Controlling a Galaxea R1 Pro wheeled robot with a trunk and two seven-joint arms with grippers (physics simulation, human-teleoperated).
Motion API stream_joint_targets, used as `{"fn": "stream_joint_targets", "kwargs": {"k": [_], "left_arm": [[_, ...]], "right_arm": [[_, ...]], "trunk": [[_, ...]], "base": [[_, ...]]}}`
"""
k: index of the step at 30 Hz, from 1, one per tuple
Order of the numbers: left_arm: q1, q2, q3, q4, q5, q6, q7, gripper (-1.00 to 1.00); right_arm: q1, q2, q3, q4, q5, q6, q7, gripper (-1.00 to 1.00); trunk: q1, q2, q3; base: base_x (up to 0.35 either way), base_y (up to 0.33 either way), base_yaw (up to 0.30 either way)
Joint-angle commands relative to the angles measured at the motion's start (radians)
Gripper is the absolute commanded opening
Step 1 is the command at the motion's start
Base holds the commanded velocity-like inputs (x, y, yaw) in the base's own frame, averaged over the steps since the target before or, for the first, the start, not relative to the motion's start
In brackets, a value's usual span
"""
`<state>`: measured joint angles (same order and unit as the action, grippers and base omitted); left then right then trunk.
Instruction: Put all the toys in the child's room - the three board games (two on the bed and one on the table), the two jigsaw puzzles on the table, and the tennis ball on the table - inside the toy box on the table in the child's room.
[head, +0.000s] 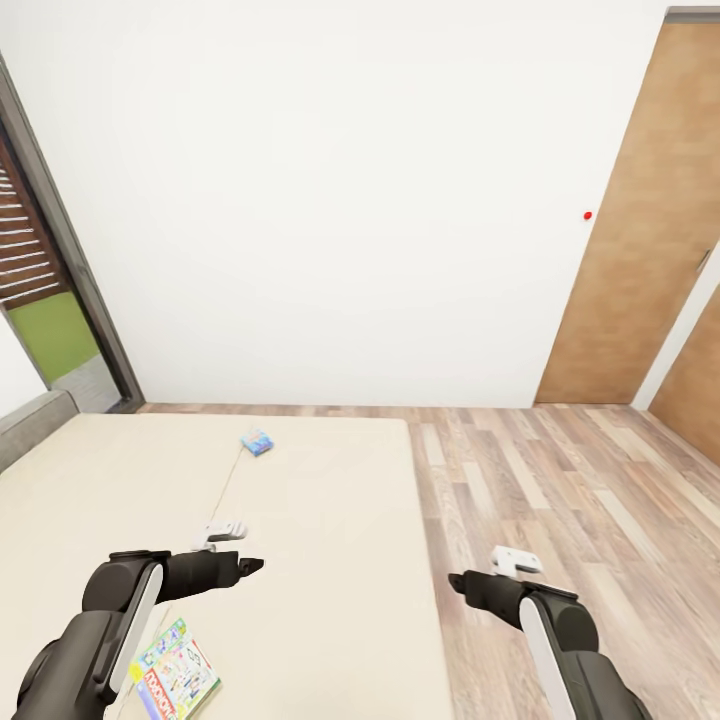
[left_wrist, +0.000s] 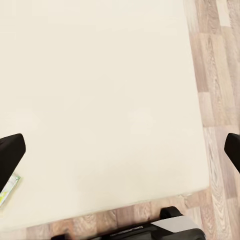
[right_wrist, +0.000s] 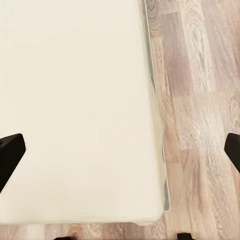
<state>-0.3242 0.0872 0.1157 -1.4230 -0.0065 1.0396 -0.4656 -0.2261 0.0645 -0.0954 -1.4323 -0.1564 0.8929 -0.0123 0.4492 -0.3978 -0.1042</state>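
Facing the bed (head: 330, 560): green-edged board game (head: 176, 671) lies near its edge under the left gripper (head: 250, 566), blue one (head: 257, 441) farther off. Both grippers (right gripper (head: 455, 580)) spread wide, empty, poised for pickup.

Two board games lay on the bed (head: 330, 520): one (head: 257, 442) far back near the wall, the other (head: 176, 672) at the near left. Floor (head: 560, 500) stretched to the right.
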Motion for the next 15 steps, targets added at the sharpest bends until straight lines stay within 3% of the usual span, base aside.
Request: {"fn": "stream_joint_targets", "kwargs": {"k": [1,6,15], "left_arm": [[-0.001,0.0,0.001,0.0,-0.001,0.005,-0.004,1.0],[-0.001,0.0,0.001,0.0,0.0,0.005,-0.004,1.0],[-0.001,0.0,0.001,0.0,-0.001,0.005,-0.004,1.0]], "right_arm": [[-0.001,0.0,-0.002,-0.001,-0.006,0.004,-0.001,1.0],[-0.001,-0.003,-0.003,-0.001,-0.006,0.004,-0.002,1.0],[-0.001,-0.005,-0.002,0.0,-0.006,0.004,0.0,1.0]], "trunk": [[0.001,-0.002,-0.002],[0.001,-0.002,-0.002],[0.001,-0.002,-0.002]], "base": [[0.073,0.207,0.0],[0.076,0.166,0.0],[0.015,0.026,0.0]]}}
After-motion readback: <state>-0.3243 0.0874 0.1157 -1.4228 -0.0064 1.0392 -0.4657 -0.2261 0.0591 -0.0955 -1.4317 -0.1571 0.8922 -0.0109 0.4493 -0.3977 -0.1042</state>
